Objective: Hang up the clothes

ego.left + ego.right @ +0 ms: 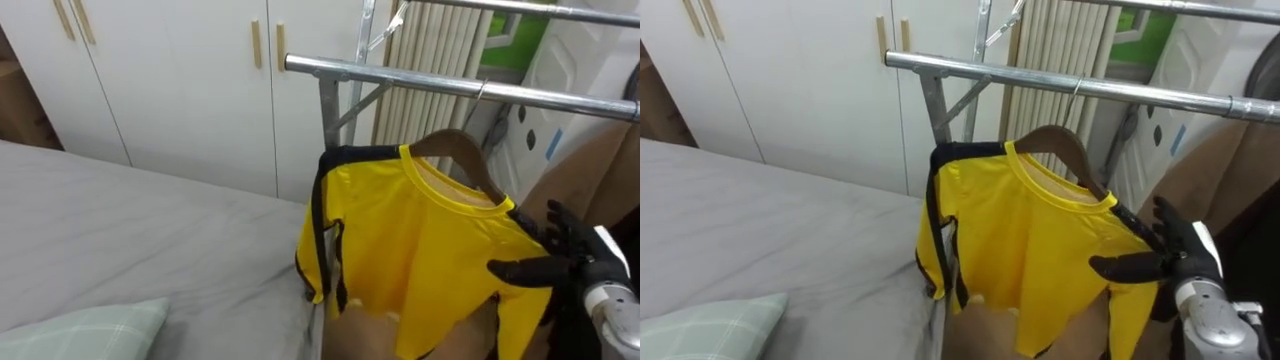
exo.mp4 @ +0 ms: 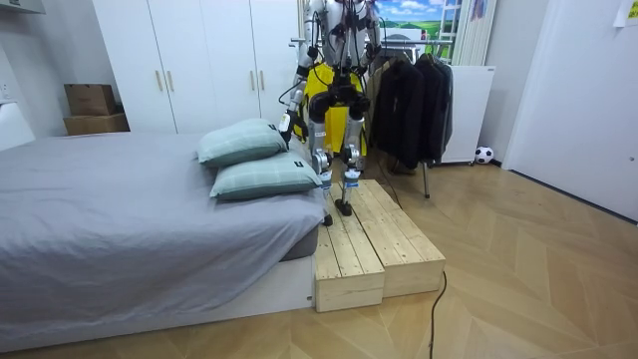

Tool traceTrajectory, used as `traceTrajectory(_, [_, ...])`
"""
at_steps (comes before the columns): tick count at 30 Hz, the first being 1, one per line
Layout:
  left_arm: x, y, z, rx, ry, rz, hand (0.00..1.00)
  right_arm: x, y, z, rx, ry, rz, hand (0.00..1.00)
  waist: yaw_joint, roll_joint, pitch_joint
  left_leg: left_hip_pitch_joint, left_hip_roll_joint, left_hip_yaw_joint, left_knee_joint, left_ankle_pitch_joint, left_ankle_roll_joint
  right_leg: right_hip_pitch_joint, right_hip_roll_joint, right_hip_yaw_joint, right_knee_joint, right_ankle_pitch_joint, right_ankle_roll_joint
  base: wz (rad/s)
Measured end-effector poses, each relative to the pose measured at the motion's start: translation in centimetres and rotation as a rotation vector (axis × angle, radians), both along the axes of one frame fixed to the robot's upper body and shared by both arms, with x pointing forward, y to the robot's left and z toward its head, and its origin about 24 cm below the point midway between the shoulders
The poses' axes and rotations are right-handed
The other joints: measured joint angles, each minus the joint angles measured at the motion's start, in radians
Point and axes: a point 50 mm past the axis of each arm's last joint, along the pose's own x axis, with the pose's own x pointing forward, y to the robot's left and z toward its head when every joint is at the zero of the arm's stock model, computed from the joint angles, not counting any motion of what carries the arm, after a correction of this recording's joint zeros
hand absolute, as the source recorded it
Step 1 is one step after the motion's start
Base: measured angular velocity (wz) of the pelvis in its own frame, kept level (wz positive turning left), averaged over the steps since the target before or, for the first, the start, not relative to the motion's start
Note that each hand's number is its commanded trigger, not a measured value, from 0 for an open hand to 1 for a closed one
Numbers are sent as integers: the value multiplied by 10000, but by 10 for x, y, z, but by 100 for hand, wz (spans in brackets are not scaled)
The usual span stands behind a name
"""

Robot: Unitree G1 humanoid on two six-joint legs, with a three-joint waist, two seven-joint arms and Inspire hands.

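My right robot hand (image 1: 555,262), fingers spread, touches the sleeve of the yellow T-shirt (image 1: 420,250); its wooden hanger (image 1: 458,143) hooks the metal rail (image 1: 420,80).

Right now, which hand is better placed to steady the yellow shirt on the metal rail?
Right: the right hand sits at the shoulder of the yellow shirt, beside the wooden hanger under the silver metal rail.

Eye views looked down closely at the yellow shirt (image 1: 420,250) on the rail (image 1: 450,86); the far room view shared both.
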Motion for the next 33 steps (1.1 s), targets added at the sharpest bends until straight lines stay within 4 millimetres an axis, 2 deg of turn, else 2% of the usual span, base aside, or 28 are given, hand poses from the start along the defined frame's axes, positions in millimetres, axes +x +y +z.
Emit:
traceTrajectory(13, [-8, 0, 0, -105, 193, 137, 0, 1, -12, 18, 965, -1257, -1406, 0, -230, -25, -8, 11, -4, 64, -1, 5, -4, -33, 2, 98, 21, 2, 1, -2])
traceTrajectory(21, [-12, 0, 1, -88, 248, 159, 0, -1, -14, 18, 1007, -1357, -1797, 0, -392, -57, 11, 48, -5, 60, 2, 4, -4, 20, 2, 109, 18, -5, 8, 0])
traceTrajectory(26, [-15, 0, 1, -84, 306, 214, 0, -8, -17, 17, 897, -1403, -2030, 0, -571, -77, 23, 49, -8, 106, 4, 3, -2, 0, 2, 155, 25, -11, 19, -1])
traceTrajectory(33, [-20, 1, 2, -157, 341, 456, 0, -31, -31, 3, 894, -963, -2617, 0, -764, -136, 29, -37, -15, 149, -4, 3, -2, -127, 22, 236, 31, -14, 41, -4])
